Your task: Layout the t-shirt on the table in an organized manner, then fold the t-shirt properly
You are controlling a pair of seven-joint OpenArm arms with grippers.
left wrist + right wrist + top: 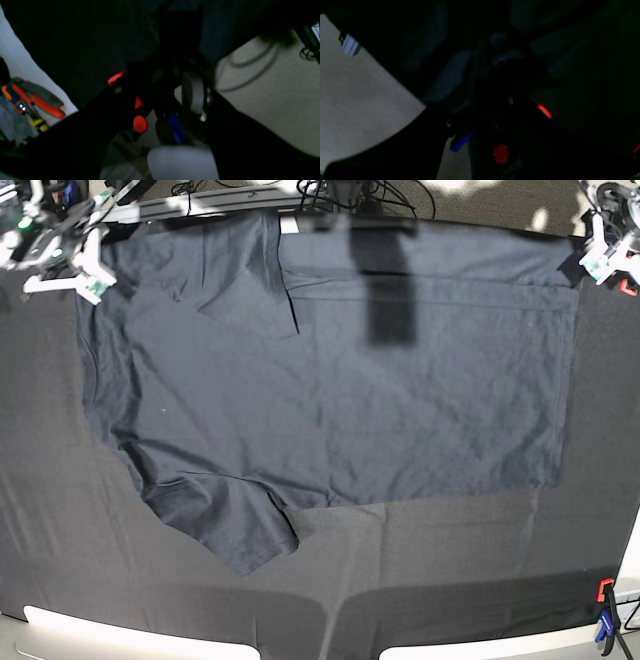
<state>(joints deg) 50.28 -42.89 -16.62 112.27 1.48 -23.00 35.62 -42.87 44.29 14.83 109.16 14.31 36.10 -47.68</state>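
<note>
Base view, t-shirt [330, 400] spread flat on table [450, 580], both arms at far corners, jaws' state unclear

The dark short-sleeved t-shirt [330, 390] is lying flat on the cloth-covered surface [450, 570], reaching its far edge and sitting nearer that edge than the near one. One sleeve is folded onto the body near the far left corner; the other is pointing toward the near edge. A small clamp [604, 590] is sitting at the near right corner.
</note>
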